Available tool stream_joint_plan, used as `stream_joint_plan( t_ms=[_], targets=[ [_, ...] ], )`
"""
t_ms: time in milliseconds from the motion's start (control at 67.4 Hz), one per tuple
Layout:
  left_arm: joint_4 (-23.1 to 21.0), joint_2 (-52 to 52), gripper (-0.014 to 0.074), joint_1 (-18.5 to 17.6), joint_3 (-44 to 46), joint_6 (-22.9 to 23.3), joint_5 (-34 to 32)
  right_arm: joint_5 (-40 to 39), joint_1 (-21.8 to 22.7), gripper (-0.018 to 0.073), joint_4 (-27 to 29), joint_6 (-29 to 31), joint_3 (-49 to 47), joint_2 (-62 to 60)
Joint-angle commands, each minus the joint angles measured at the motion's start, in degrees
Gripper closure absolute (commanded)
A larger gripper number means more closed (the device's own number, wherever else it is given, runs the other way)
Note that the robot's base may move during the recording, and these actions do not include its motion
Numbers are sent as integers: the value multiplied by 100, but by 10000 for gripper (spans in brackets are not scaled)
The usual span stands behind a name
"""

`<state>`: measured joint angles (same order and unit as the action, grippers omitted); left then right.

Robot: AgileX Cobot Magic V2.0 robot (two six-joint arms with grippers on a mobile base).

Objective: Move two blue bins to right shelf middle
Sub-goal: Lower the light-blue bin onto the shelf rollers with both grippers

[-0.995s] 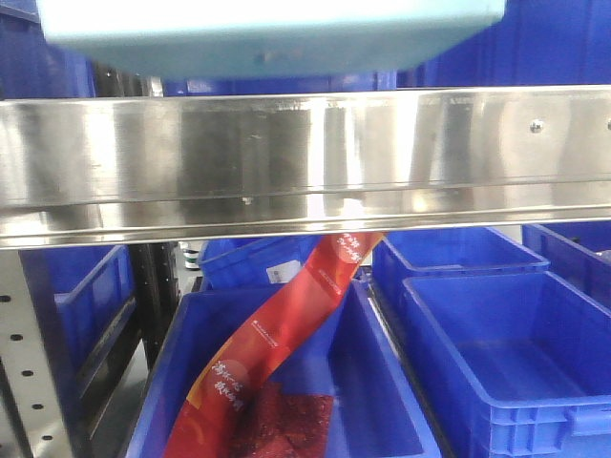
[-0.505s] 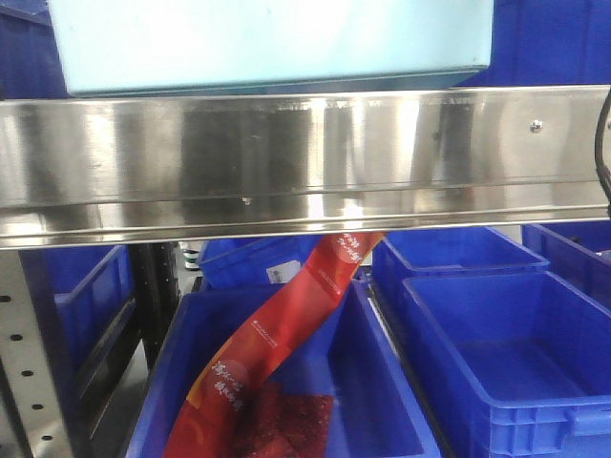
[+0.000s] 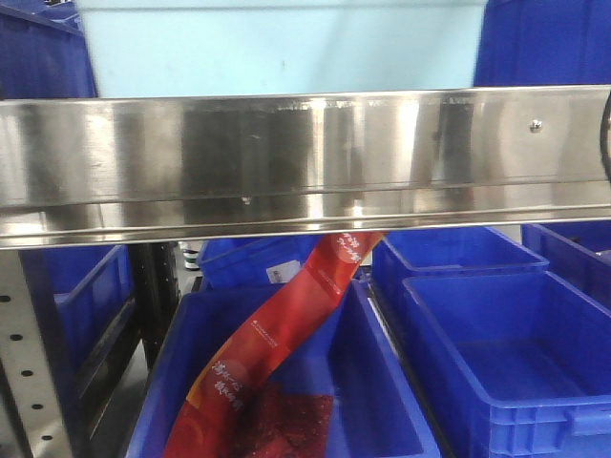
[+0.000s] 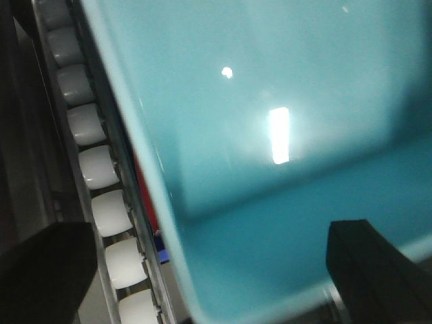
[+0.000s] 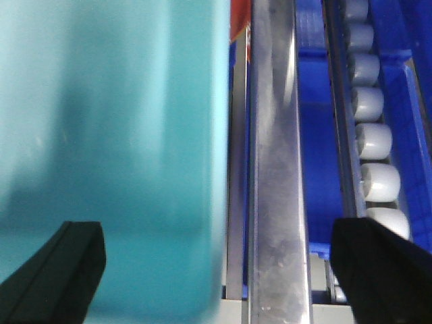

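A light blue bin (image 3: pixel 277 48) fills the top of the front view, standing just behind the steel shelf beam (image 3: pixel 305 162). My left gripper (image 4: pixel 212 277) is open, its black fingers (image 4: pixel 44 270) set wide apart with the bin's left rim and glossy inside (image 4: pixel 270 135) between them. My right gripper (image 5: pixel 219 277) is open too, straddling the bin's right wall (image 5: pixel 108 135) and a steel rail (image 5: pixel 273 169). Neither pair of fingers is seen to touch the bin. I cannot pick out a second bin of this kind.
White rollers (image 4: pixel 101 169) run beside the bin's left side, and more rollers (image 5: pixel 374 142) run on its right. Below the beam stand dark blue bins (image 3: pixel 506 363), one holding a red packaging strip (image 3: pixel 277 343). A perforated upright (image 3: pixel 29 363) is at lower left.
The light blue bin has come down and levelled: a second ago its underside showed tilted above the beam, now its front wall stands upright behind it.
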<state>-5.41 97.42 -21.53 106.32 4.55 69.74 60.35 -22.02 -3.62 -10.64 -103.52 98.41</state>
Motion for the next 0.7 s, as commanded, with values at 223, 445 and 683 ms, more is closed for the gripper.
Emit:
stream_joint_plan(
  t_ms=[223, 445, 683],
  targets=[
    [-7, -1305, 221, -19, 70, -7, -21, 52, 24, 109, -83, 21, -47, -1236],
    [541, -2356, 707, -19, -107, -7, -43, 175, 24, 697, -181, 21, 230, -2212],
    [927, -3697, 707, -19, -1676, 7, -825, -321, 24, 721, -370, 21, 1876, -3419]
  ],
)
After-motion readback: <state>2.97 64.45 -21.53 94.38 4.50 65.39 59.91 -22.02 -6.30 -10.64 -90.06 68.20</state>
